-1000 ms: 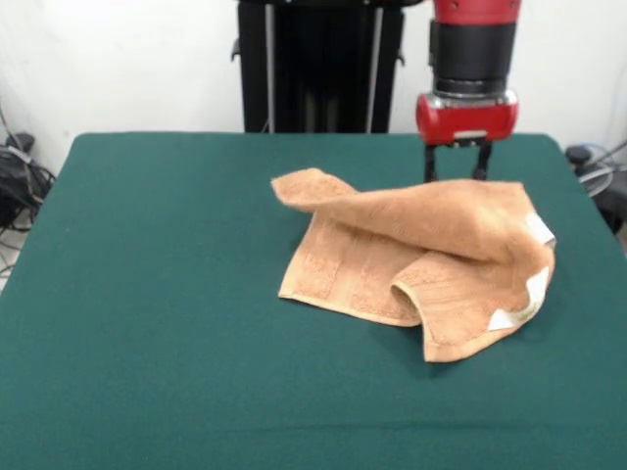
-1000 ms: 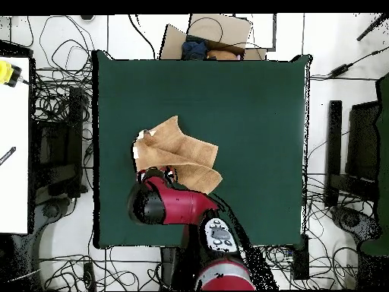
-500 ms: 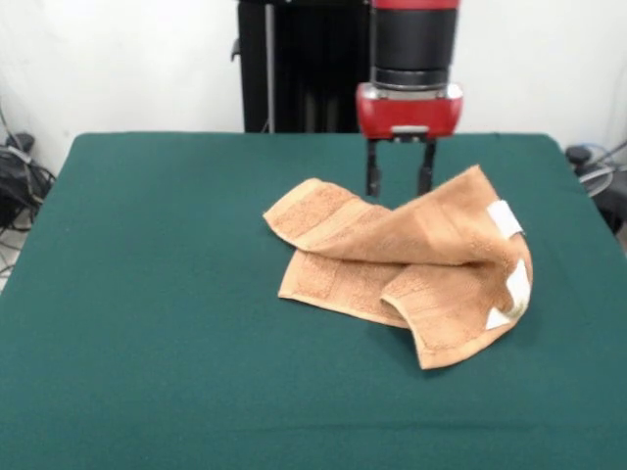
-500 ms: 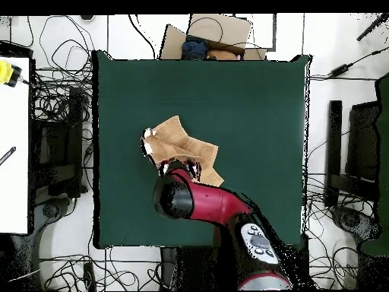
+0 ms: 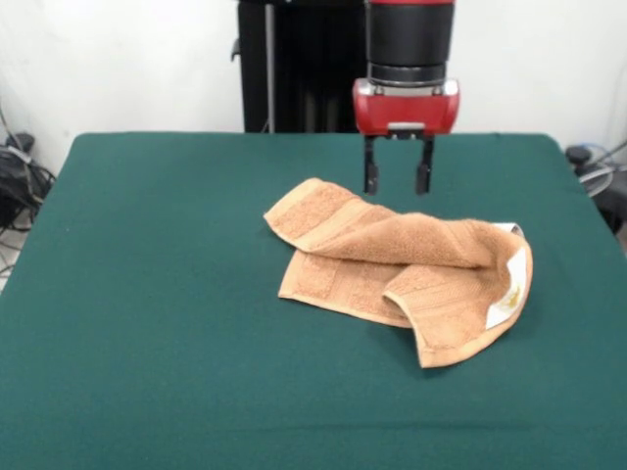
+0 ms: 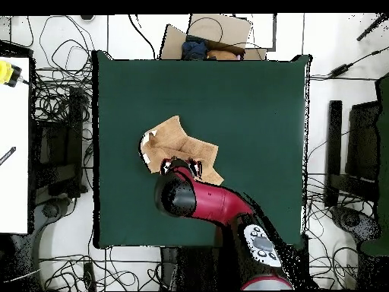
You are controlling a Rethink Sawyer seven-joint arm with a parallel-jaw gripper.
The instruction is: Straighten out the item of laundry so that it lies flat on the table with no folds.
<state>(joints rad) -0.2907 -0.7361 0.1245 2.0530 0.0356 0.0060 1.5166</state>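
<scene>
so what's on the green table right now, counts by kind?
Small orange-tan terry towel, folded over itself: 1
White tags on the towel's edge: 2 visible
Red and black arm's pincer, open, above the towel, holding nothing: 1
Dark green felt-covered table: 1
Total: 5

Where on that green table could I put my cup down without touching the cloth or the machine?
Most of the table is bare: the wide stretch left of the towel in the front view, and the whole strip along the near edge below it. It is bare behind the towel too, but the open gripper hangs just above its far edge.
</scene>
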